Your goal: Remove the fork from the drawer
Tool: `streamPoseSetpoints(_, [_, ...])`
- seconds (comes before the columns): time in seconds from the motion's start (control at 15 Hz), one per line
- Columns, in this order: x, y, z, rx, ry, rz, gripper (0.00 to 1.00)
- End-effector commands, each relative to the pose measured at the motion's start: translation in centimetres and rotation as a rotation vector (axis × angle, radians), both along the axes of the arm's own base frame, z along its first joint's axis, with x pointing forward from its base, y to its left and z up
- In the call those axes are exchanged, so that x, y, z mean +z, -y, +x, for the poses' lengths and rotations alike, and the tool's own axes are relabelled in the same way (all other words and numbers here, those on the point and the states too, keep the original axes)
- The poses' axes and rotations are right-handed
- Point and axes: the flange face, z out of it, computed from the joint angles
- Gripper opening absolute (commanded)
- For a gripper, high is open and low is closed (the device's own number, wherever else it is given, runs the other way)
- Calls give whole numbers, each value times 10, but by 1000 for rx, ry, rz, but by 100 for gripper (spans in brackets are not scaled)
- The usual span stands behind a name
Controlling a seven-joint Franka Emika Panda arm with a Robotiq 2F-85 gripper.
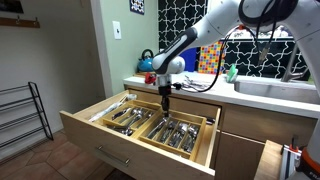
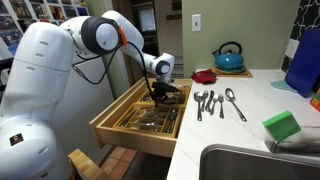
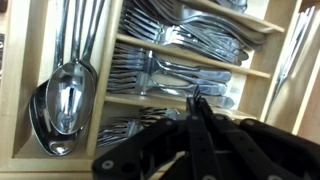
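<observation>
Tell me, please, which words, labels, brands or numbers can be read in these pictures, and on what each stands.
None: no text can be read in any view.
Black-and-white picture on the wall: too small and blurred to tell whether it holds words.
Shelf items: blurred, nothing legible.
Cutlery in the drawer: no stamp legible.

Exterior views opposed; wrist close over drawer
</observation>
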Motion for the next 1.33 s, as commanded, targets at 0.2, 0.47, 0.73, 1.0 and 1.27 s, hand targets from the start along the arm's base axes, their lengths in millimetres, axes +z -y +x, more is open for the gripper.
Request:
streamPoseSetpoints(0.2, [50, 13, -14, -1, -49, 55, 4])
streamPoseSetpoints(0.47, [95, 48, -27, -148, -61, 129, 4])
streamPoseSetpoints(0.73, [135, 102, -53, -320, -90, 219, 4])
streamPoseSetpoints(1.0, [158, 162, -78, -518, -120, 266, 4])
streamPoseSetpoints(1.27, [164, 213, -95, -706, -160, 321, 3])
